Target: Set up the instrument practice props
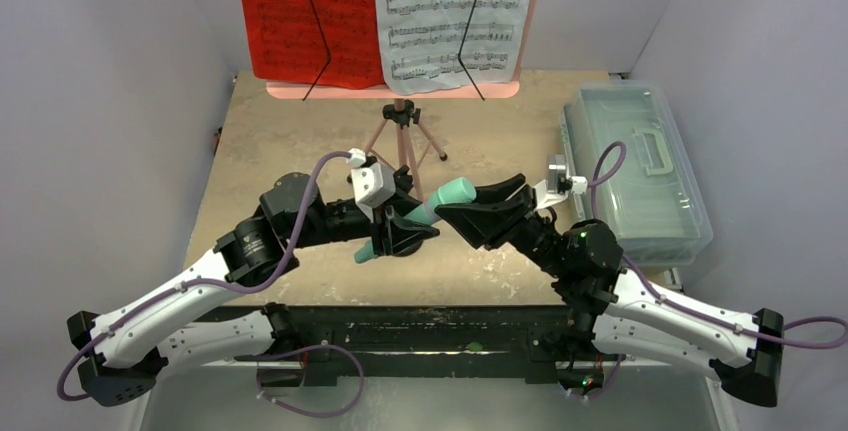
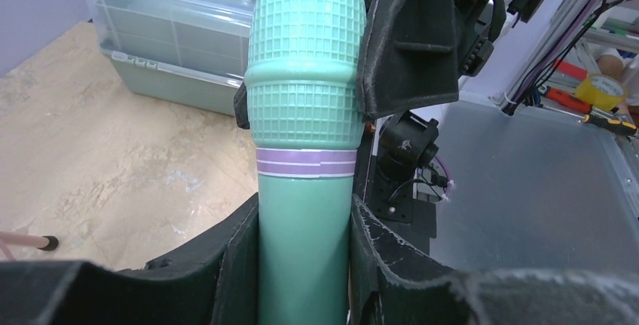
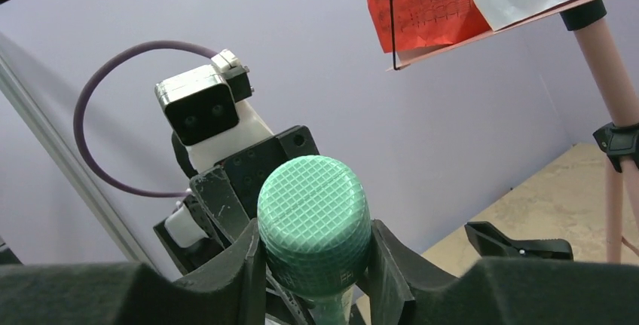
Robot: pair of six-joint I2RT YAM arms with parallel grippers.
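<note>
A teal tube with a gridded head (image 1: 455, 193) hangs slanted above the table's middle, held from both sides. My left gripper (image 1: 398, 229) is shut on its smooth body (image 2: 305, 234), below a purple band. From the right, my right gripper (image 1: 462, 207) is shut on the gridded head (image 3: 314, 216), with both fingers pressed against it (image 3: 315, 265). Behind them stands the pink tripod music stand (image 1: 402, 136). It carries a red sheet-music page (image 1: 305, 16) and a white one (image 1: 455, 11).
A clear lidded plastic box (image 1: 640, 171) lies along the table's right side. The stand's pink pole (image 3: 612, 68) rises close on the right of the right wrist view, with a black piece (image 3: 520, 247) low beside it. Grey walls enclose the table.
</note>
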